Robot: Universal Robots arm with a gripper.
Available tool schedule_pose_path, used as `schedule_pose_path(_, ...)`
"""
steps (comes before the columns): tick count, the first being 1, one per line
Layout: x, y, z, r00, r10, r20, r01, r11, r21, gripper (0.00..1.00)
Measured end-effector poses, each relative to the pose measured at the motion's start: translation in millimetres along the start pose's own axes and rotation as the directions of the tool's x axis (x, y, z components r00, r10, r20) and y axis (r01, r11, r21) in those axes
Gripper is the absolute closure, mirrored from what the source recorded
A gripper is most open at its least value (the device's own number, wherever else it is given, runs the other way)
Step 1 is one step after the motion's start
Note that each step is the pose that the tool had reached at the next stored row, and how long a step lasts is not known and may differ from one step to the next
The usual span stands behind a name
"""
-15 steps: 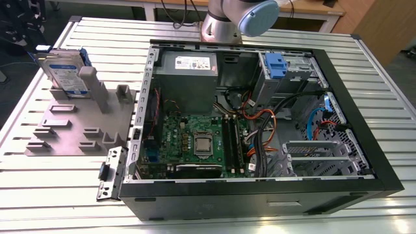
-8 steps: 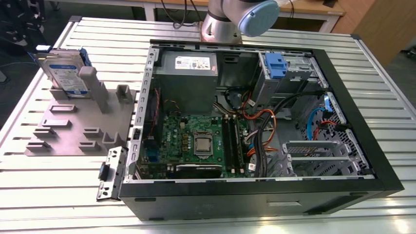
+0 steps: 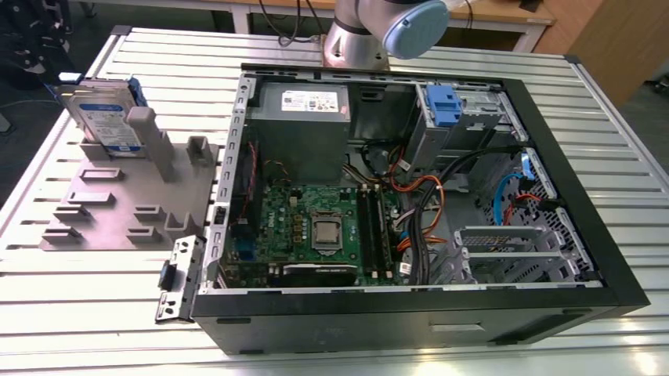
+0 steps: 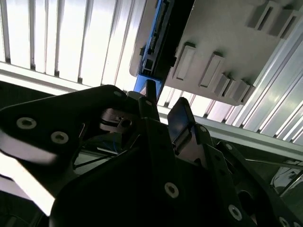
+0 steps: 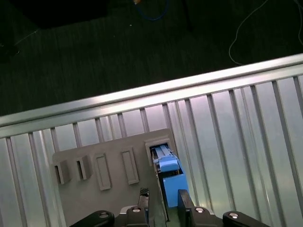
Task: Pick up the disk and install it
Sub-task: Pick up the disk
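The disk (image 3: pixel 105 117) stands on edge in a slot of the grey holder (image 3: pixel 115 204) on the exterior view's left, its label facing the exterior camera. In the first wrist view the disk's blue-framed edge (image 5: pixel 169 182) sticks up from the holder (image 5: pixel 104 189), and my gripper (image 5: pixel 163 198) hovers over it, open, one fingertip (image 5: pixel 144 195) on each side of that edge, apart from it. The second wrist view shows the gripper (image 4: pixel 163 106) short of the disk's blue end (image 4: pixel 154 47).
An open PC case (image 3: pixel 418 196) with motherboard, cables and a grey power supply box (image 3: pixel 303 117) lies on the slatted metal table (image 3: pixel 63 313). A blue latch (image 3: pixel 443 106) sits at the case's drive bay. Beyond the holder the table edge (image 5: pixel 142 97) drops to a dark floor.
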State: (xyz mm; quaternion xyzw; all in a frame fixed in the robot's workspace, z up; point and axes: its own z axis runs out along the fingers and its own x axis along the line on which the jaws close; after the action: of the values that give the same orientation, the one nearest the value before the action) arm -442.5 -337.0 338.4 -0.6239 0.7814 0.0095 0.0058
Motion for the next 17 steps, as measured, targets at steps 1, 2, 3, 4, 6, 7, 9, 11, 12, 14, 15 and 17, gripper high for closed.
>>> schedule_pose_path(1,-0.1,0.0,0.1,1.0,-0.002,0.0001,0.002,1.0,0.0,0.63)
schedule_pose_path(2,-0.6,0.0,0.1,1.0,-0.005,0.0,0.005,1.0,-0.0001,0.63)
schedule_pose_path(3,-1.2,0.2,0.0,0.9999,-0.011,-0.0001,0.011,0.9999,-0.0004,0.63)
schedule_pose_path(4,-1.9,0.4,0.2,0.9999,-0.016,-0.0001,0.016,0.9999,-0.0003,0.63)
schedule_pose_path(6,-4.0,0.9,0.4,0.9997,-0.024,-0.0002,0.024,0.9997,-0.0005,0.63)
schedule_pose_path(7,-4.9,1.1,0.6,0.9996,-0.027,-0.0002,0.027,0.9996,-0.0006,0.62)
schedule_pose_path(9,-6.6,1.5,1.3,0.9993,-0.038,-0.0002,0.038,0.9993,-0.0007,0.56)
schedule_pose_path(11,-6.6,1.5,2.0,0.9978,-0.066,-0.0004,0.066,0.9978,-0.0014,0.49)
schedule_pose_path(12,-6.6,1.5,2.5,0.9965,-0.084,-0.0006,0.084,0.9965,-0.0018,0.49)
schedule_pose_path(14,-6.6,1.5,4.1,0.9929,-0.119,-0.0007,0.119,0.9929,-0.0024,0.49)
schedule_pose_path(15,-6.6,1.5,5.2,0.9904,-0.138,-0.0008,0.138,0.9904,-0.0029,0.49)
schedule_pose_path(17,-6.4,1.7,7.8,0.987,-0.161,-0.001,0.161,0.987,-0.0034,0.49)
